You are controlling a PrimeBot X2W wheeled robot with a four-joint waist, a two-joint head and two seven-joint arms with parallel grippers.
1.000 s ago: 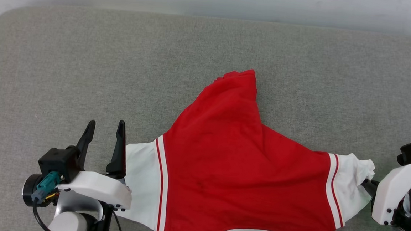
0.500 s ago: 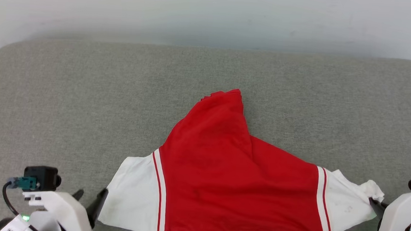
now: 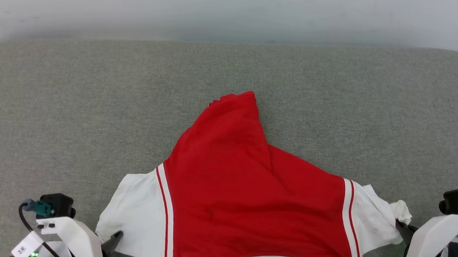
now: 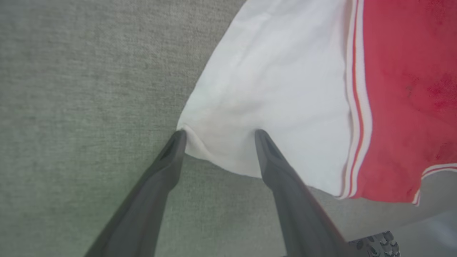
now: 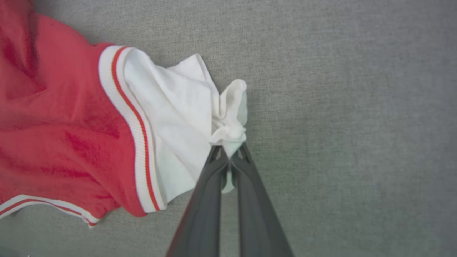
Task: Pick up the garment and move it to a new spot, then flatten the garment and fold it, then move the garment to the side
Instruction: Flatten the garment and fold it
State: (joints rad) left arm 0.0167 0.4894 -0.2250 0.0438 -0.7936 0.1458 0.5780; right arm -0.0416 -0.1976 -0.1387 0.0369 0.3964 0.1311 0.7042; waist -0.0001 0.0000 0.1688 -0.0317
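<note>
One garment, a red jersey-style T-shirt with two white short sleeves and red-white striped trim, lies spread on the near middle of a grey-green woven fabric surface, its red body drawn up to a peak toward the far side; two grippers attend it, each with two long dark fingers; the left gripper stands wide open, its tips touching the outer edge of the left sleeve, clamping nothing; the right gripper is pinched tight on a bunched corner of the right sleeve; a pale, plain wall rises behind the surface's far edge.
</note>
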